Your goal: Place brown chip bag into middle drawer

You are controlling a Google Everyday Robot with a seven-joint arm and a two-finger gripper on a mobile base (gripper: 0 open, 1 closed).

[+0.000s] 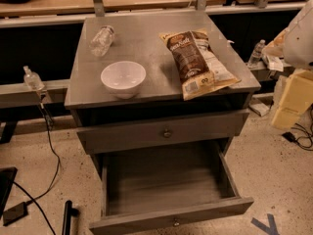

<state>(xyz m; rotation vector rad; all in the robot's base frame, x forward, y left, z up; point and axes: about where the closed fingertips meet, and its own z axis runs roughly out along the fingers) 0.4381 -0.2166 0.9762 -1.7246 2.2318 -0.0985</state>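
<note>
The brown chip bag (195,61) lies flat on the right side of the grey cabinet top (142,38), its lower end reaching the front right edge. The middle drawer (166,182) is pulled wide open below it and its plank floor is empty; its small knob (176,223) is on the front at the bottom. The upper knobbed front (167,132) stands slightly out. My open gripper and a white part of my arm (301,33) show at the right edge.
A white bowl (123,77) sits near the top's front left. A clear plastic bottle (101,40) lies at the back left. Cables are on the floor beside the cabinet. Wooden benches run behind.
</note>
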